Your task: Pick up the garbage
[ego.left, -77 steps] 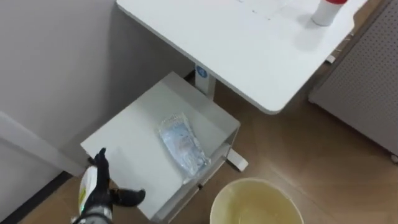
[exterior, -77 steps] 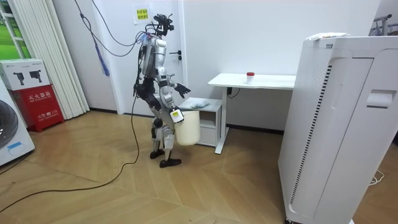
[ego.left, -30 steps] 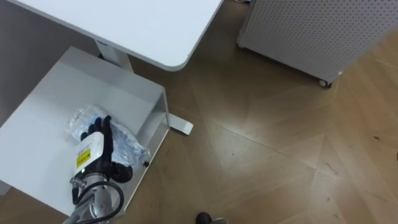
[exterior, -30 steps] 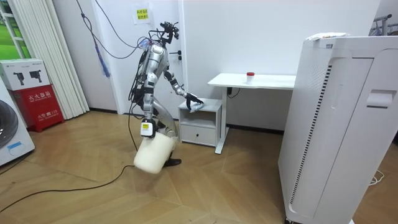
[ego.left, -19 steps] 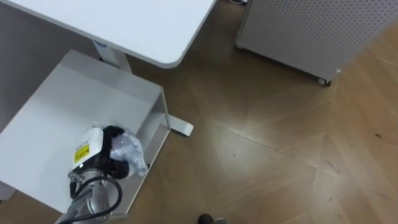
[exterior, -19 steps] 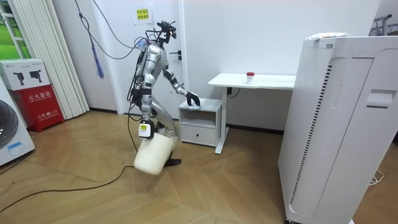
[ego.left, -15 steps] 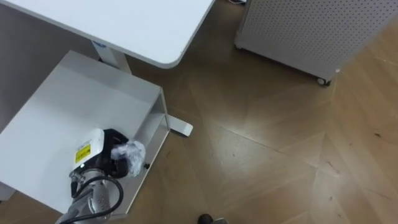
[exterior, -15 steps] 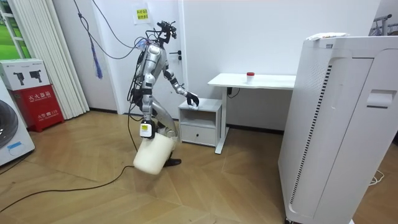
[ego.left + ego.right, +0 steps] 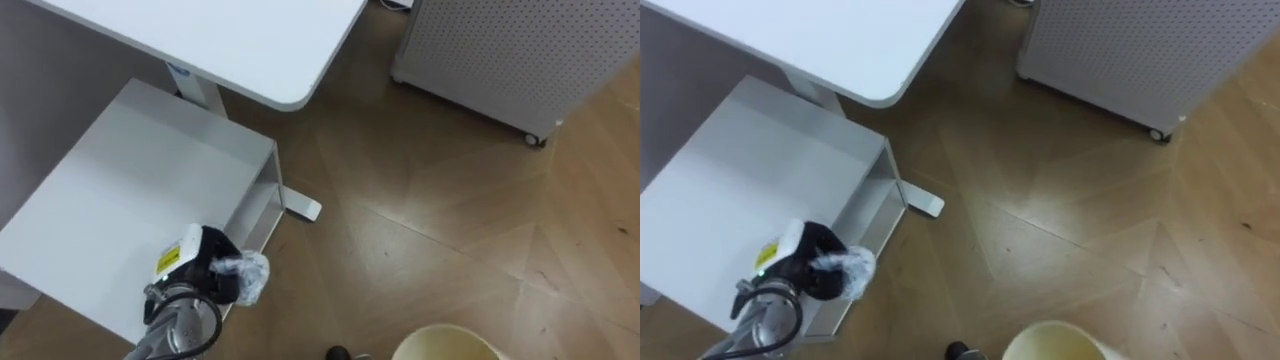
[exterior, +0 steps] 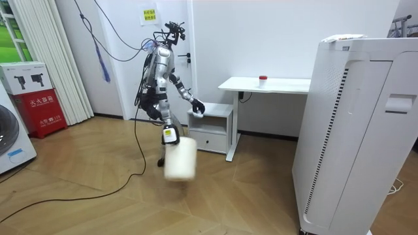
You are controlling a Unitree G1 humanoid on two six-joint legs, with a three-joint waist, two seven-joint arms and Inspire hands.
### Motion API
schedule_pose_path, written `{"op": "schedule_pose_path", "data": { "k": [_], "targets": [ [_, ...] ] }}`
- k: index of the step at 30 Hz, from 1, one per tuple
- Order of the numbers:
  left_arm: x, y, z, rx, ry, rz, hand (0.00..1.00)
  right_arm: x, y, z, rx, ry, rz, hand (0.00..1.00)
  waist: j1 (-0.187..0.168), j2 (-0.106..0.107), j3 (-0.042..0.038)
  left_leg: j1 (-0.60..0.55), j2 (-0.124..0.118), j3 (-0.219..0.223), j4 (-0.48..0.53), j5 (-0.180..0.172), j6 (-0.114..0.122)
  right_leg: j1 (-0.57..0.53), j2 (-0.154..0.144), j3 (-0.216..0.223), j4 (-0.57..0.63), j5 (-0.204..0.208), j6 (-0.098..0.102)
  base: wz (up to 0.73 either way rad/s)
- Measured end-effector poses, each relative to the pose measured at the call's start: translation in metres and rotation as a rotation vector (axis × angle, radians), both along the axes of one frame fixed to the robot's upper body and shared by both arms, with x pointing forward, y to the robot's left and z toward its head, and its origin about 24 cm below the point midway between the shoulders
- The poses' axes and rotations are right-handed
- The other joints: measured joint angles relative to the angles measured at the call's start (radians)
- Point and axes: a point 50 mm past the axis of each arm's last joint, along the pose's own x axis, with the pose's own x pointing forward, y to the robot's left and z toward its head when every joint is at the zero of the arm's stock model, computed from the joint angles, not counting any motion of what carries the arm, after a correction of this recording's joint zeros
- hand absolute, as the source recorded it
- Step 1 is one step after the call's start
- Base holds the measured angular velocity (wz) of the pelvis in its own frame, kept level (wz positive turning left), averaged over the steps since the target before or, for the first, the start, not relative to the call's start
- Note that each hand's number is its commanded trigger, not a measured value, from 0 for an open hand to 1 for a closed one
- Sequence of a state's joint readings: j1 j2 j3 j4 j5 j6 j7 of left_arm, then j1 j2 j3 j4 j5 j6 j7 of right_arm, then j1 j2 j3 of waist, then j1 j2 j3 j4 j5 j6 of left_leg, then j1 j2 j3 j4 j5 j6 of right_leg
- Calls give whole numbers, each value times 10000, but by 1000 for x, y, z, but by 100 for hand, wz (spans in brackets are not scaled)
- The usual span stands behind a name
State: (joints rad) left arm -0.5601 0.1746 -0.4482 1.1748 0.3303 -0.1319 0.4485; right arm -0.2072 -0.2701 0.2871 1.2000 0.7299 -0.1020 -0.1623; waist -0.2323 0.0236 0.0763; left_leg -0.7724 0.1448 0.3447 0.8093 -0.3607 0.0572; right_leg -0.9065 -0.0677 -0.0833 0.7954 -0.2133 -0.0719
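The garbage is a crumpled clear plastic bag (image 9: 250, 276), bunched in my left hand (image 9: 205, 268), whose dark fingers are curled round it. Hand and bag sit at the front edge of the low white cabinet (image 9: 120, 190), the bag partly past the edge. In the right eye view the bag (image 9: 847, 268) pokes out of the same hand (image 9: 808, 268). In the room view I stand beside the cabinet (image 10: 212, 124), left hand (image 10: 196, 108) at its top. My right hand (image 10: 168, 136) holds a white bin (image 10: 181, 158) by its rim, hanging low in front of me.
The bin's rim (image 9: 445, 343) shows at the bottom over wooden floor. A white desk (image 9: 230, 40) overhangs the cabinet, with a red-capped item (image 10: 262, 79) on it. A perforated white unit (image 9: 520, 50) stands at the upper right; a tall white appliance (image 10: 353, 130) is nearby.
My left hand has curled shut on the bag, crumpled it and drawn it to the cabinet's front edge. My right arm has swung the bin forward, under my view.
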Motion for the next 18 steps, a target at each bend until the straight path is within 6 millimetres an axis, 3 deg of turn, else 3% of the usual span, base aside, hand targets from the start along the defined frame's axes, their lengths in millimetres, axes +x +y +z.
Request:
{"op": "schedule_pose_path", "data": {
  "k": [4, 9, 15, 18],
  "targets": [
    [-4, -25, -1, -533, -75, -846, 100, 31, 4, 15, -86, -929, 32, 100, 292, -35, -16, 3, -45, 3, -151, 84, 38, 13, -28, 12, -122, 68, 48, 2],
    [-16, -67, -2, -1473, -99, -2560, 100, 65, 35, 29, 645, -2042, 716, 100, 456, -165, -31, 548, -185, 36, -695, 265, 44, 600, -37, -38, -652, 201, 101, 1],
    [-22, -105, 6, -2375, 196, -4357, 100, 83, 62, 38, 1444, -2722, 1422, 100, 424, -198, -41, 804, -264, 5, -1060, 320, 134, 944, -84, -81, -1101, 325, 252, 2],
    [-26, -113, 4, -2441, 583, -4869, 100, 84, 65, 38, 1558, -2758, 1643, 100, 428, -206, -38, 924, -381, 42, -1251, 362, 203, 1028, -183, -81, -1217, 323, 335, 4]
  ]
}}
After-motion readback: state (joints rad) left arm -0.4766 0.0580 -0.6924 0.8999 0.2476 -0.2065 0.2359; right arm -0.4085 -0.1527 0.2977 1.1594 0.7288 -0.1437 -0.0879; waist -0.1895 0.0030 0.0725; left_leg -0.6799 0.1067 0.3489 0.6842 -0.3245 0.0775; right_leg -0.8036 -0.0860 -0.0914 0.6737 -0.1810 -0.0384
